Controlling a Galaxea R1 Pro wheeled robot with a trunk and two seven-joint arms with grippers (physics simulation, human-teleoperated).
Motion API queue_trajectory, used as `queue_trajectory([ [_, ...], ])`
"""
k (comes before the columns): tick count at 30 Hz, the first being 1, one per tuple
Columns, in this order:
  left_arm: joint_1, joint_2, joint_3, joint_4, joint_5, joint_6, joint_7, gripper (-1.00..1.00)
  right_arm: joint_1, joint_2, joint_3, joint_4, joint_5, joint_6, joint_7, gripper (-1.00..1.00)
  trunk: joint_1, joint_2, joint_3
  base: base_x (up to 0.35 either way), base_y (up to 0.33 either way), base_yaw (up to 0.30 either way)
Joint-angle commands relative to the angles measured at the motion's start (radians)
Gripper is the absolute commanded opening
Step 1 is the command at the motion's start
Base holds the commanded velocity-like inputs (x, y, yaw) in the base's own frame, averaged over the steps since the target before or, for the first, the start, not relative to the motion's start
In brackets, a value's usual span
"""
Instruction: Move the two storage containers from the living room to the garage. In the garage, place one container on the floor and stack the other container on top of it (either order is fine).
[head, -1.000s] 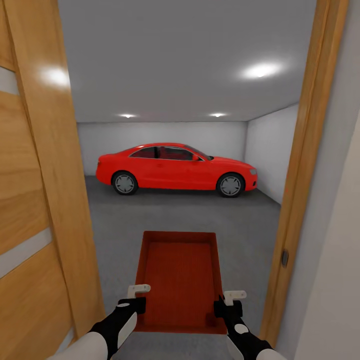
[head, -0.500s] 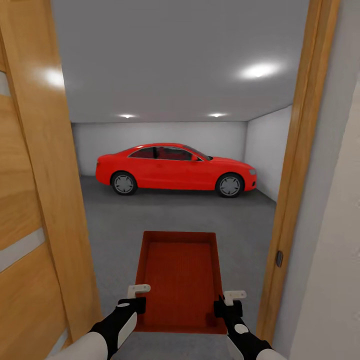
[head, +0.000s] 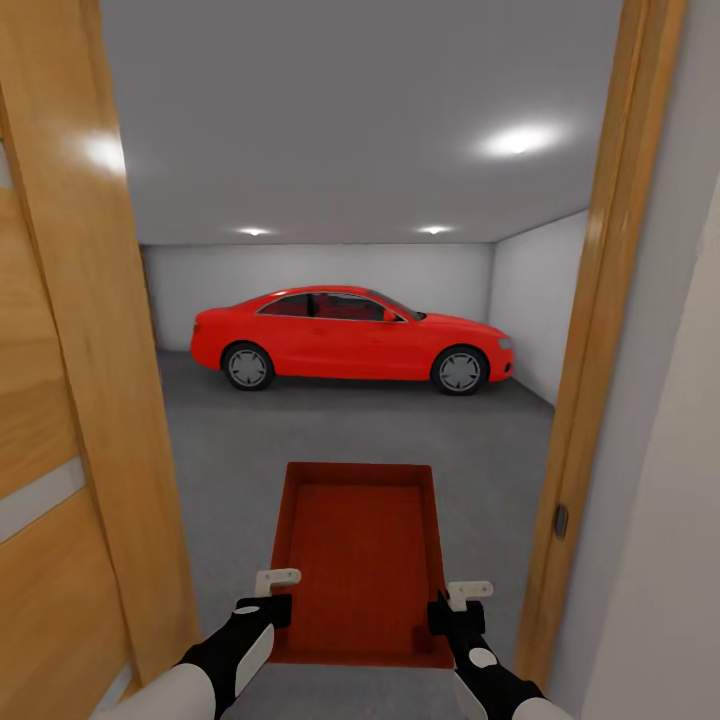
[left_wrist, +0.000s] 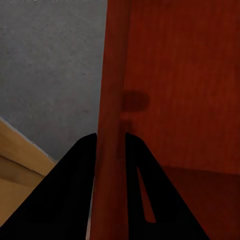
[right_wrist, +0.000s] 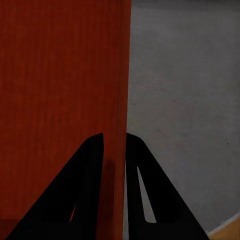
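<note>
Storage container (head: 362, 560) clamped by left gripper (head: 268, 597) and right gripper (head: 452, 608) on its side walls. Wood door (head: 70, 420) left, door frame (head: 590, 380) right; grey floor (head: 400, 430) open to red car (head: 350, 338).

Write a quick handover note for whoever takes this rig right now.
Left claw: shut on the left wall of the container.
Right claw: shut on its right wall.
The container is carried level between both arms, in the doorway between door and frame, facing the garage floor and red car.
Done: one container brought to the garage entrance.
Left: drive in, set it on the floor, then bring the second container and stack it on top.
</note>
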Motion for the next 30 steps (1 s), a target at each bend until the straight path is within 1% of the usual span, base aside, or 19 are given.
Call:
queue_trajectory([
  [1, -0.001, 0.011, 0.017, -0.007, -0.02, 0.007, 0.013, -1.0, -0.001, 0.0, -0.033, 0.003, 0.004, -0.003, -0.003, -1.0, 0.0, -0.001, -0.002, 0.181, 0.0, 0.0],
  [8, -0.001, 0.011, 0.017, -0.007, -0.02, 0.006, 0.013, -1.0, -0.001, 0.0, -0.033, 0.003, 0.004, -0.003, -0.003, -1.0, 0.0, -0.001, -0.002, 0.265, 0.0, 0.0],
  [30, -0.001, 0.011, 0.017, -0.007, -0.02, 0.007, 0.013, -1.0, -0.001, 0.0, -0.033, 0.003, 0.004, -0.003, -0.003, -1.0, 0.0, -0.001, -0.002, 0.32, 0.0, 0.0],
])
